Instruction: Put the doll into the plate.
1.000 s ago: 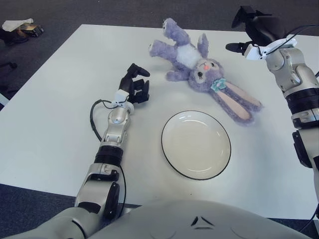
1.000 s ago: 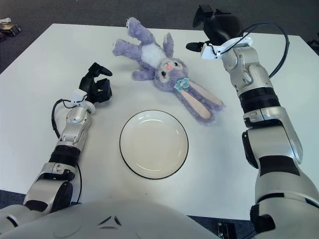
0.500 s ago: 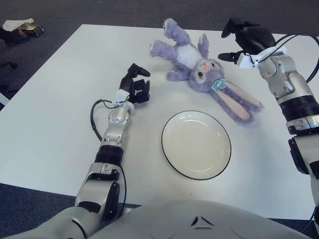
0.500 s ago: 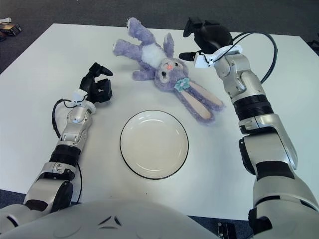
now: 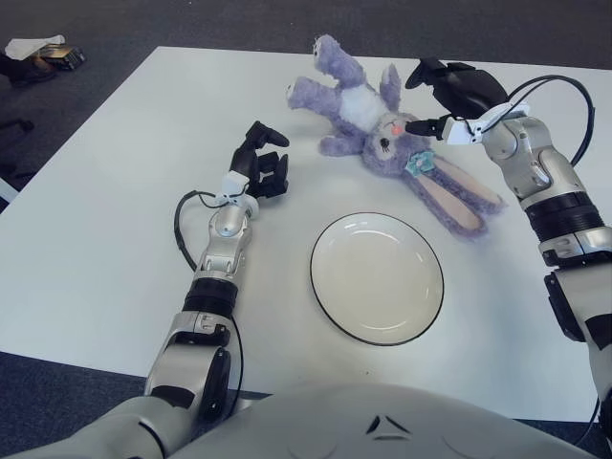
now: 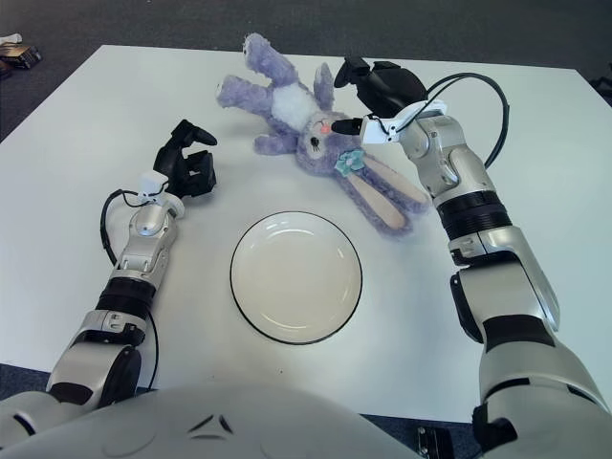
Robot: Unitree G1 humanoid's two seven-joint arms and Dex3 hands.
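The right hand (image 6: 375, 91) is hiding part of the doll's (image 6: 316, 124) head beneath it; contact is possibly occurring, unclear.

A white table (image 5: 115, 191) carries a purple doll (image 5: 382, 124) and plate (image 5: 377, 277).

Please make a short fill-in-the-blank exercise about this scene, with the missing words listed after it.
1. The round white plate with a dark rim holds ____.
2. The purple plush rabbit doll lies on the white ____, beyond the plate.
3. The hand nearest the doll's head is the robot's ____ hand.
4. The left hand shows to the ____ of the plate.

Missing words: nothing; table; right; left
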